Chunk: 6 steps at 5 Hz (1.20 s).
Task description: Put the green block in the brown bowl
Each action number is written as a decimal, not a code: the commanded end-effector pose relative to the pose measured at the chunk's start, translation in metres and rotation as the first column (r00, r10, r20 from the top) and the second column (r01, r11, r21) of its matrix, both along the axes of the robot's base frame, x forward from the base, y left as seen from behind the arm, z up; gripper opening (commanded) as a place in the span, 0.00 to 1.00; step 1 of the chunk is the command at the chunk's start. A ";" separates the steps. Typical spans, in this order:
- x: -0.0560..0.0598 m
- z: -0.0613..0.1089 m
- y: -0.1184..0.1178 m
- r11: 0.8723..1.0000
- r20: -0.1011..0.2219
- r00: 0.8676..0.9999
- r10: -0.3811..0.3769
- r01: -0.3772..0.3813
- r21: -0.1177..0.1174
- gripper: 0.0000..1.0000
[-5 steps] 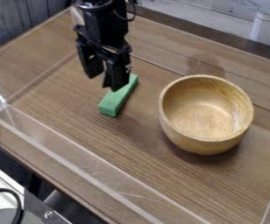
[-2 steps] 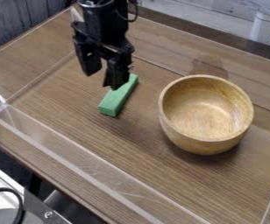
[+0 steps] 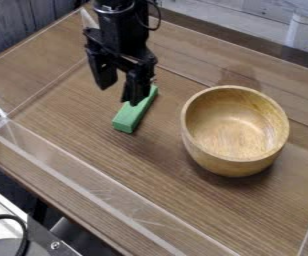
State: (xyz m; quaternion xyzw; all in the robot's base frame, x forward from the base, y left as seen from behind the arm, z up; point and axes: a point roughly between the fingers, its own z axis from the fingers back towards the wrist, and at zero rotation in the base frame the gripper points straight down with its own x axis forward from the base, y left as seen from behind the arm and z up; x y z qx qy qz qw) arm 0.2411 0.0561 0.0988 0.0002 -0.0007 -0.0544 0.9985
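My black fingers (image 3: 121,82) point straight down at the left of the scene, spread wide with nothing between them. They hang over the far end of the green block (image 3: 134,110), and I cannot tell whether their tips touch it. The block is a small flat bar of plain bright green with a smooth, matte face, lying on the dark wood-grain counter (image 3: 77,150) with its long side running toward me. To its right, apart from it, stands the brown bowl (image 3: 234,128): round, deep and thick-walled, light wood with visible grain, its hollow empty.
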 end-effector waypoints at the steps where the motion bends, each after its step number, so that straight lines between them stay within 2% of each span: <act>1: 0.009 0.016 -0.002 1.000 0.063 0.998 -0.011 0.011 -0.002 1.00; 3: 0.007 0.012 0.002 0.996 0.089 0.994 0.057 -0.063 0.070 1.00; 4: 0.022 0.016 -0.006 0.991 0.115 0.988 0.103 -0.111 0.068 1.00; 5: 0.025 0.009 -0.002 0.990 0.088 0.990 0.107 -0.114 0.084 1.00; 6: 0.026 -0.003 0.006 0.989 0.075 0.990 0.119 -0.125 0.079 1.00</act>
